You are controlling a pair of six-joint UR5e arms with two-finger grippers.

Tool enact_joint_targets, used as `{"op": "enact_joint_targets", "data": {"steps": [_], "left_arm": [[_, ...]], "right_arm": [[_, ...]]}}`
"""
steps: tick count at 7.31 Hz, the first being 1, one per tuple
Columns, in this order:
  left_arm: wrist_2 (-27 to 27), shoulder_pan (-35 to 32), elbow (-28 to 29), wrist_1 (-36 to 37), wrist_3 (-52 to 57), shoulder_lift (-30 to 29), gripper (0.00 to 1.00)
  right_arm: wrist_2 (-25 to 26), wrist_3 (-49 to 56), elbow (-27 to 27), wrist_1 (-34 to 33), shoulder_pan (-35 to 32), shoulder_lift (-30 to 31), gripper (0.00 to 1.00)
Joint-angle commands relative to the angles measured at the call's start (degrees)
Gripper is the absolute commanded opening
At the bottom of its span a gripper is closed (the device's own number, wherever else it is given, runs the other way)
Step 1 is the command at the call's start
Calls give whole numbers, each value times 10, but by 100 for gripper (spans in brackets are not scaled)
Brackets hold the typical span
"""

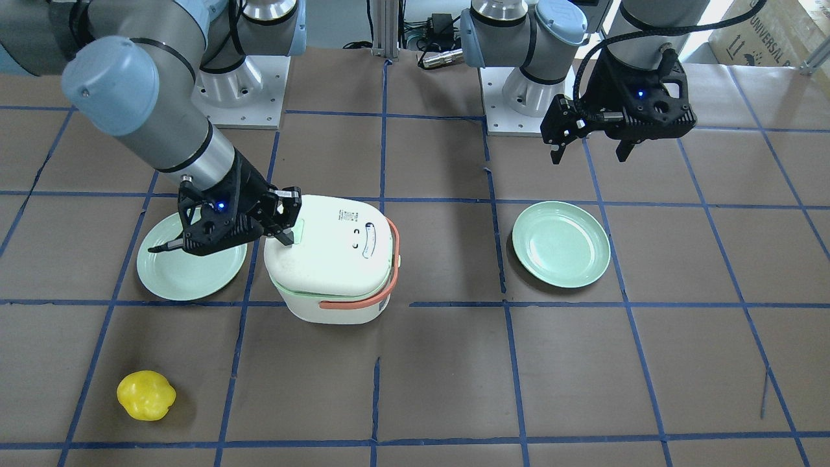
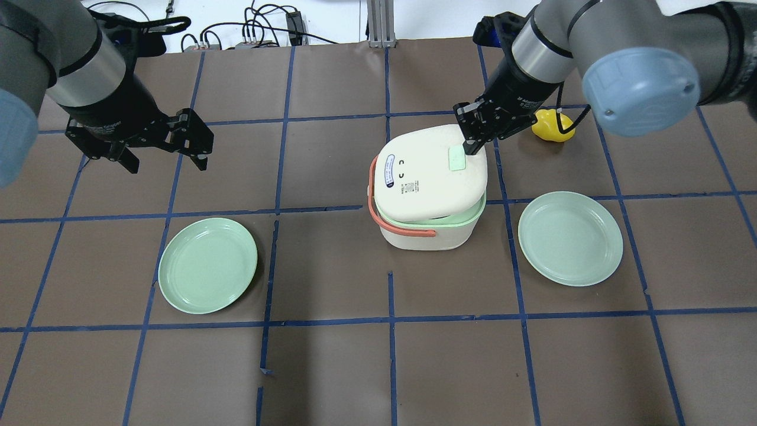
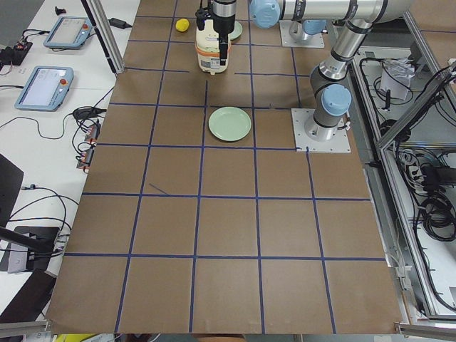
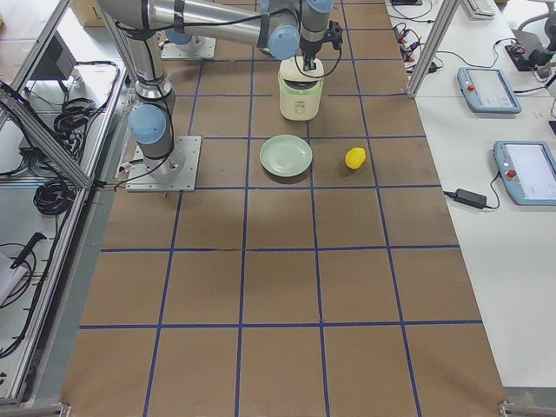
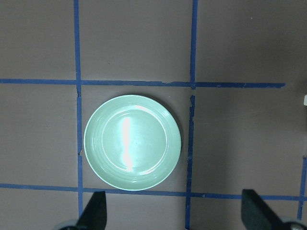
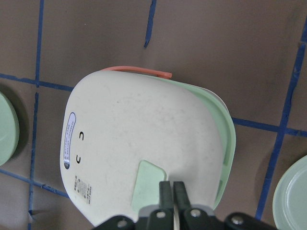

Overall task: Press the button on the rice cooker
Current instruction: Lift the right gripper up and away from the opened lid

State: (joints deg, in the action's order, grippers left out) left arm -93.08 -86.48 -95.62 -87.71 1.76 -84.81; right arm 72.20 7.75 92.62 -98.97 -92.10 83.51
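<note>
Though it sits centre frame overhead, the white plastic rice cooker [image 2: 426,189] with coral handle looks light and slick, liable to skid. Your left gripper [image 2: 167,163], upper left, gapes open; the right gripper [image 6: 171,185] has jaws pinched together at the lid — the right wrist view shows that plainly. Push the pale green rectangular button [image 2: 457,158] straight down.

White cooker [image 2: 423,183], green btn [image 2: 457,158], orange handle [image 2: 371,198]

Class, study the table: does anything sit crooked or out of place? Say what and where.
The rice cooker's lid sits askew: it is tilted up off the body, so the green rim shows along one side only. It may be popped open. The right gripper, jaws shut, is at the lid's green button.
</note>
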Motion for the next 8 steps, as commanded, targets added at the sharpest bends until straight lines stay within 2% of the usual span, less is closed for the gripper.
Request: {"op": "enact_joint_targets", "data": {"steps": [1,4,6,8], "left_arm": [[0,0,0,0,0,0,100],[0,0,0,-1,0,0,100],[0,0,0,-1,0,0,100],[0,0,0,-1,0,0,100]], "right_arm": [[56,-7,-45,26,0,11,99],[137,-13,-74,29,12,13,100],[144,-49,-95,48,24,13,100],[166,-53,-90,48,26,5,99]]}}
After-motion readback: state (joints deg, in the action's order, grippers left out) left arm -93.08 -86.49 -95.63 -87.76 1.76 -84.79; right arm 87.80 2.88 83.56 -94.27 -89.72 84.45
